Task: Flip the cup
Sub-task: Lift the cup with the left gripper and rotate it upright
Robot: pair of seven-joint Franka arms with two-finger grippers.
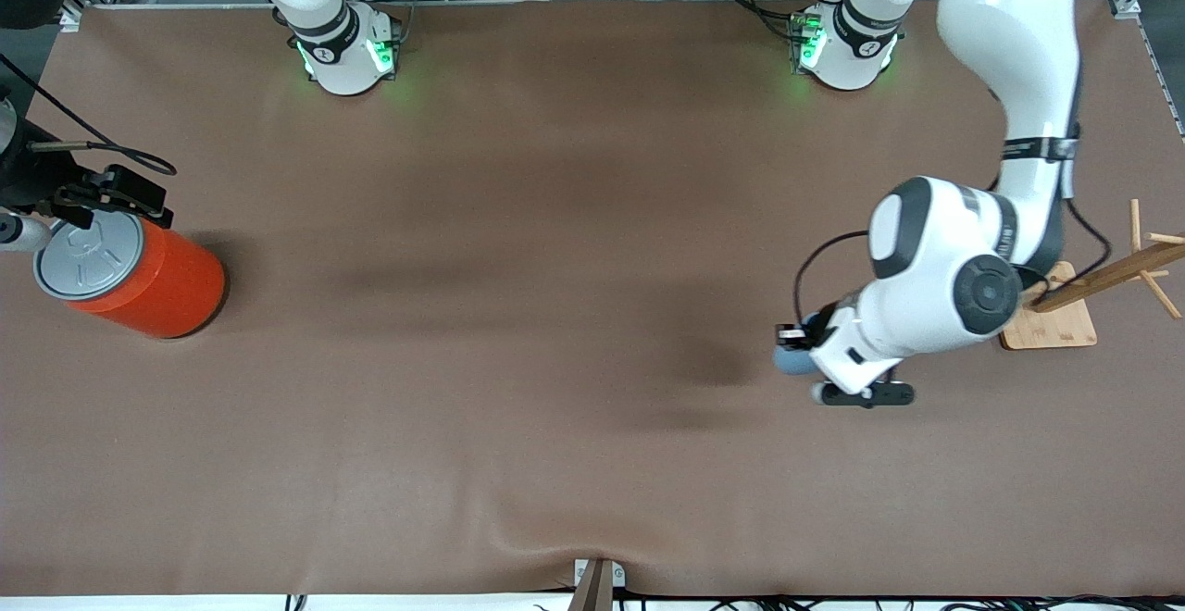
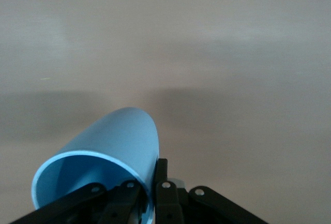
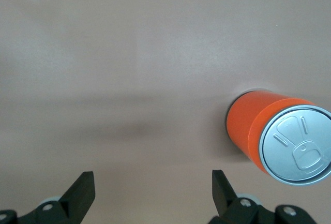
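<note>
The light-blue cup [image 1: 792, 360] is held over the table toward the left arm's end, casting a shadow on the brown mat. In the left wrist view the cup [image 2: 116, 144] lies tilted on its side, its open mouth toward the camera. My left gripper [image 2: 151, 185] is shut on the cup's wall, one finger inside the rim and one outside. In the front view the left gripper [image 1: 798, 338] is mostly hidden under the wrist. My right gripper [image 3: 152, 193] is open and empty, waiting over the mat beside the orange can at the right arm's end [image 1: 97, 202].
A large orange can [image 1: 139, 273] with a grey lid stands at the right arm's end of the table; it also shows in the right wrist view [image 3: 279, 136]. A wooden rack on a square base [image 1: 1051, 319] stands at the left arm's end, beside the left arm.
</note>
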